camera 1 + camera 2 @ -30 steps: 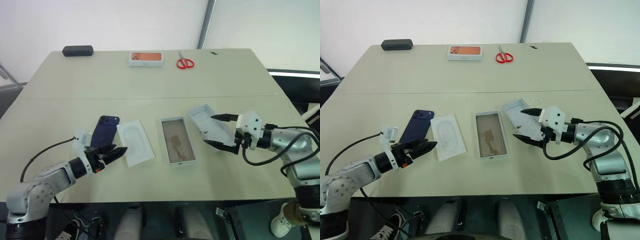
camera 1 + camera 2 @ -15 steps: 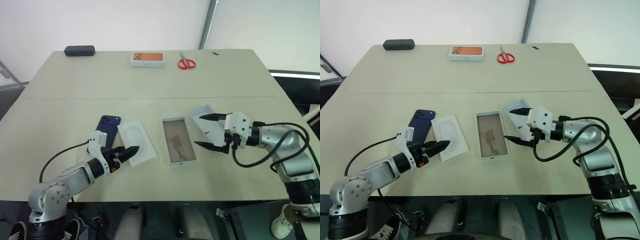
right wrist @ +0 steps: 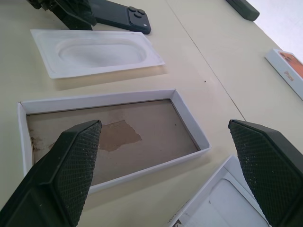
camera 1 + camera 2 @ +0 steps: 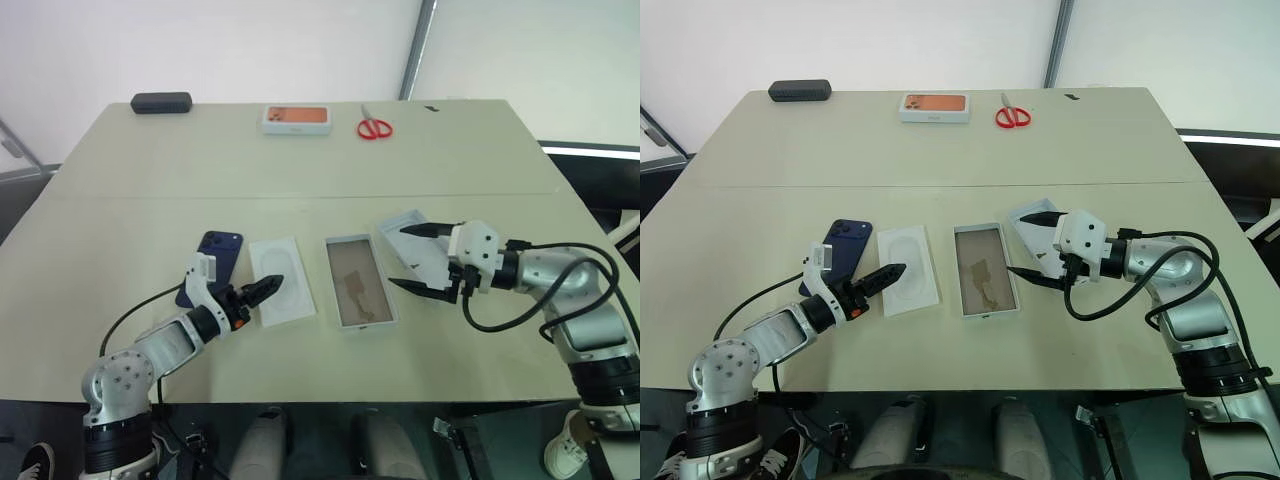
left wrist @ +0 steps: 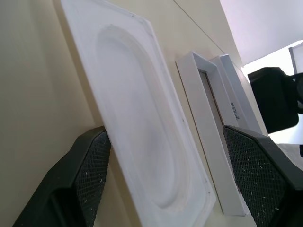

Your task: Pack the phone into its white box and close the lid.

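Lying phone (image 4: 212,262), camera end far, slightly right-tilted

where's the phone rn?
In the head views, the phone lies flat on the table's left half, just left of the white insert, with the left gripper near its front end.

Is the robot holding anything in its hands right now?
No. The left gripper has open fingers over the white insert, and the right gripper is open above the lid. The phone lies untouched.
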